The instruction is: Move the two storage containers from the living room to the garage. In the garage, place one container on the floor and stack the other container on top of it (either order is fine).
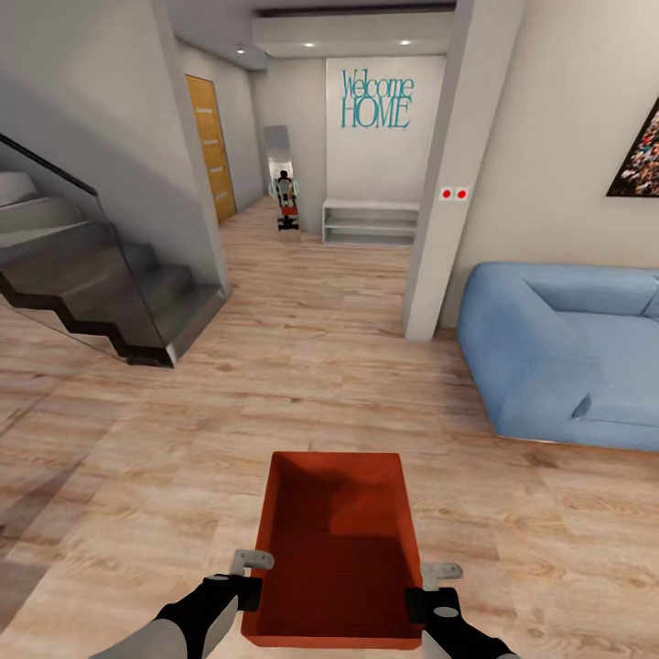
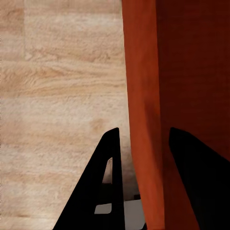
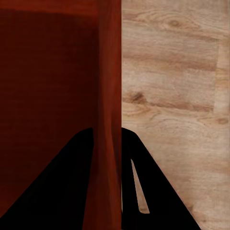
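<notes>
Storage container (image 1: 337, 554) rides low in front of the robot, above the wood floor (image 1: 275, 384) — left gripper (image 1: 249, 578) and right gripper (image 1: 428, 590) each pinch a thin side wall. It looks light, stiff — hold near the rims.

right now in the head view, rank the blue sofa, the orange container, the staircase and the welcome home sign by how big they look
1. staircase and blue sofa: look about alike, so no ranking between them
2. orange container, enlarged by nearness to the camera
3. welcome home sign, smallest, but far off
</notes>
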